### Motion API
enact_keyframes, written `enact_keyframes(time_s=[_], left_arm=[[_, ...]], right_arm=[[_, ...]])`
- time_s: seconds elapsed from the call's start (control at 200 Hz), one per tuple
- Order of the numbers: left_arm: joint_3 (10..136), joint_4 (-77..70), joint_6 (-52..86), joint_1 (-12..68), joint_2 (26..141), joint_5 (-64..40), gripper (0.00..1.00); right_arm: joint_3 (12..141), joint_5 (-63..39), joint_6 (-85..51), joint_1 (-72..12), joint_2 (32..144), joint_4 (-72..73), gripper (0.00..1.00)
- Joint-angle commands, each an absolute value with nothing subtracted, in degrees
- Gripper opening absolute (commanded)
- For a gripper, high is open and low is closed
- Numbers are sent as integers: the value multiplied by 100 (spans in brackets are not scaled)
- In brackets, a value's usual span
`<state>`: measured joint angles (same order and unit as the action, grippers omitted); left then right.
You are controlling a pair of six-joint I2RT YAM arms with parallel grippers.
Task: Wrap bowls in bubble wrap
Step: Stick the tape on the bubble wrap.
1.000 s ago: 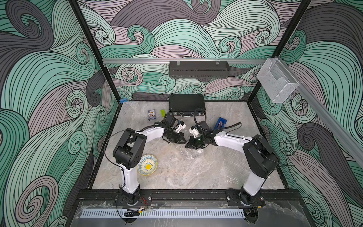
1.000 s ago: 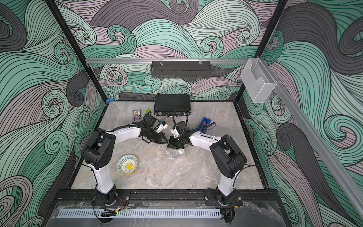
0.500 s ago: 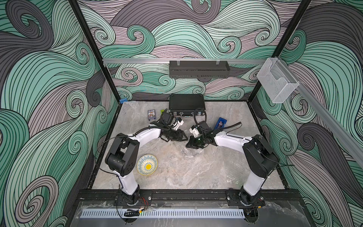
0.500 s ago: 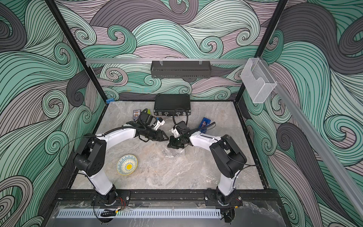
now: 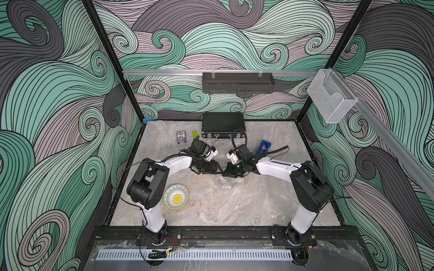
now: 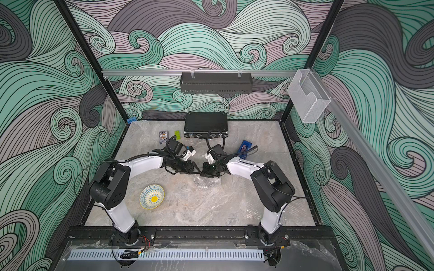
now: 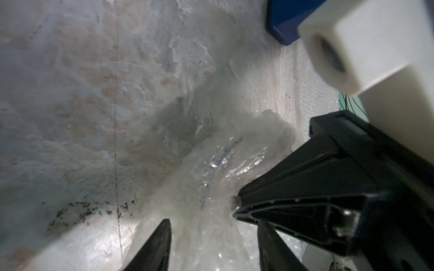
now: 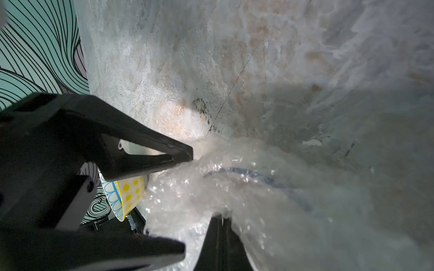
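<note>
Left jaws newly parted around bubble wrap point(image 7: 206, 230), right jaws clenched on it

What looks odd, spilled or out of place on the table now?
Nothing is spilled or broken. Only small things stand out: dark specks stain the table close to the bubble wrap, and the cream bowl sits unwrapped beside the left arm.
</note>
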<state>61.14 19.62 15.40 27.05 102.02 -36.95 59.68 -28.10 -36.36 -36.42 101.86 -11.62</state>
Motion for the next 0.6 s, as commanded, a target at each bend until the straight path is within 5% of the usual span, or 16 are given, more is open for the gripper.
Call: enact_keyframes(time_s=[0.0, 0.29, 0.595], left_arm=[[6214, 1962, 1491, 2746, 10370, -3901, 47], [6372, 1878, 1609, 2878, 10604, -3982, 20], [6363, 1907, 1628, 2909, 10528, -3779, 6]], right_arm=[[5865, -2593, -3544, -3634, 10147, -1389, 0], [5839, -2620, -3533, -3631, 10148, -1395, 0], [5801, -2616, -3476, -3635, 9784, -1566, 1]])
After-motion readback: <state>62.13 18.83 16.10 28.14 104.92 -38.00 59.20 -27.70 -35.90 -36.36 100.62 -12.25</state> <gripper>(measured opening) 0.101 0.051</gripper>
